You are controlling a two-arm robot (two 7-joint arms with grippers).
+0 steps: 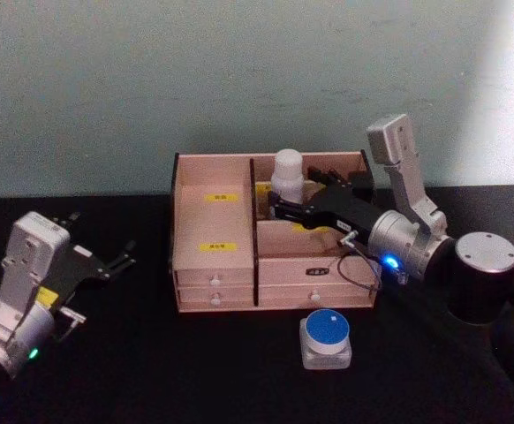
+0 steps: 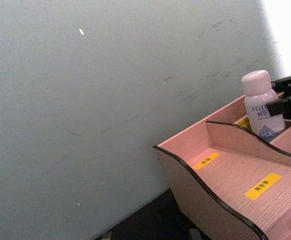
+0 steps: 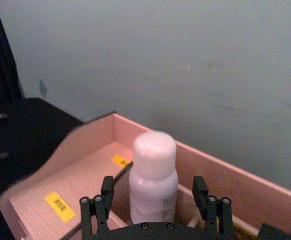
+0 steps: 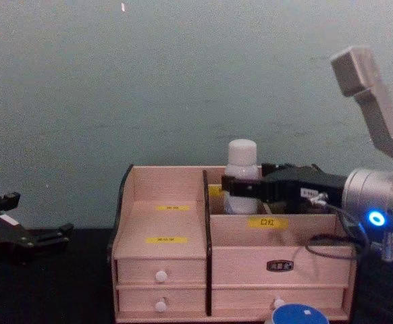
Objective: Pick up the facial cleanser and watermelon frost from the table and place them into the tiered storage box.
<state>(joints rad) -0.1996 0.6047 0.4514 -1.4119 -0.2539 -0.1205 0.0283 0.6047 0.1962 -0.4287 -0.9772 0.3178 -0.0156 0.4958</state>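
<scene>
Cleanser btl [image 1: 289, 177] in box [image 1: 206, 223], rear-rt compartment; jar [image 1: 326, 340], prob. frost, in front.

A black counter [image 1: 151, 371] spreads beneath the right end effector [image 1: 291, 196], with a pale grey-green wall [image 1: 239, 71] beyond it.

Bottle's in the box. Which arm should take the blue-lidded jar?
Right looks better. The jar sits before the box's right half, near the right gripper, which is open around the bottle. The left gripper is parked far left.
</scene>
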